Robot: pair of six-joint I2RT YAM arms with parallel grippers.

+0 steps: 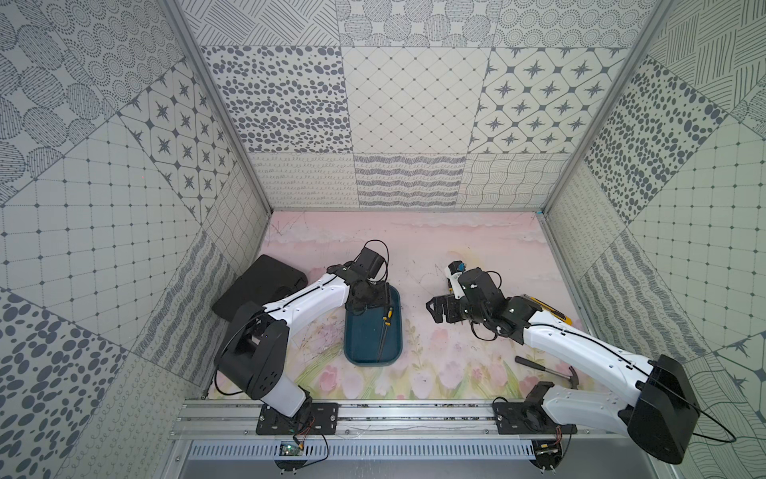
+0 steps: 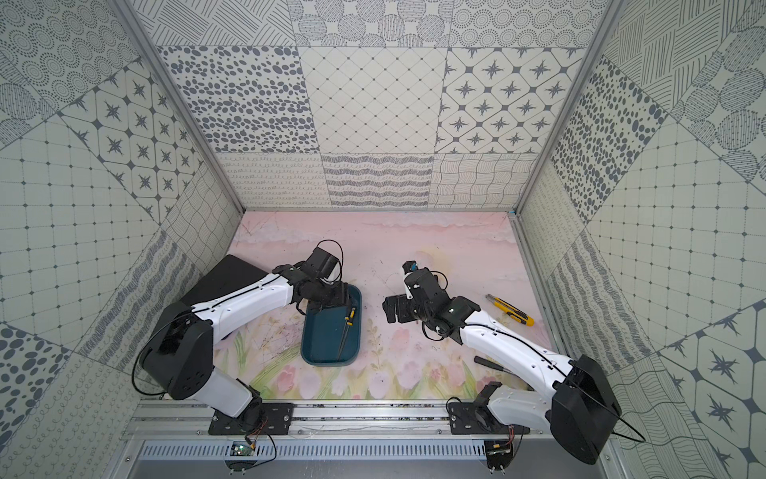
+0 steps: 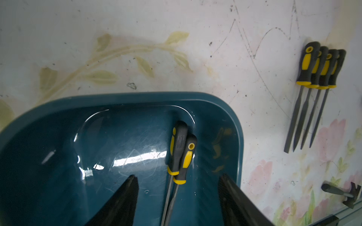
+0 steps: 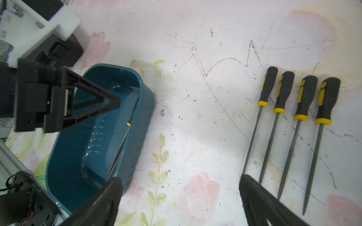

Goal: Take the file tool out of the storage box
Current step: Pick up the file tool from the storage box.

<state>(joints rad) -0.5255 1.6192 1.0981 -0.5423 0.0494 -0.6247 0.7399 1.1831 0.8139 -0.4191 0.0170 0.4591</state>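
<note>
Top views: left arm reaches forward from base, elbow bent, wrist pitched down. Left end effector [image 1: 371, 299] hangs over far end of storage box [image 1: 352, 344]. File tools [image 1: 385, 331] lie inside box, along wall nearer right arm. Right arm stretches low over counter [image 1: 414, 257]. Right end effector [image 1: 437, 311] points toward box, well apart from it.

Left wrist: fingers [image 3: 129, 195] spread, straddling shanks of two file tools [image 3: 177, 146], touching neither.

Right wrist: fingers [image 4: 254, 191] spread wide, nothing between. Four files [image 4: 293, 117] lie side by side on counter, outside box.

Glossy, scratched plastic storage box [image 3: 137, 96]; matt metal-shafted files [image 3: 180, 154].
</note>
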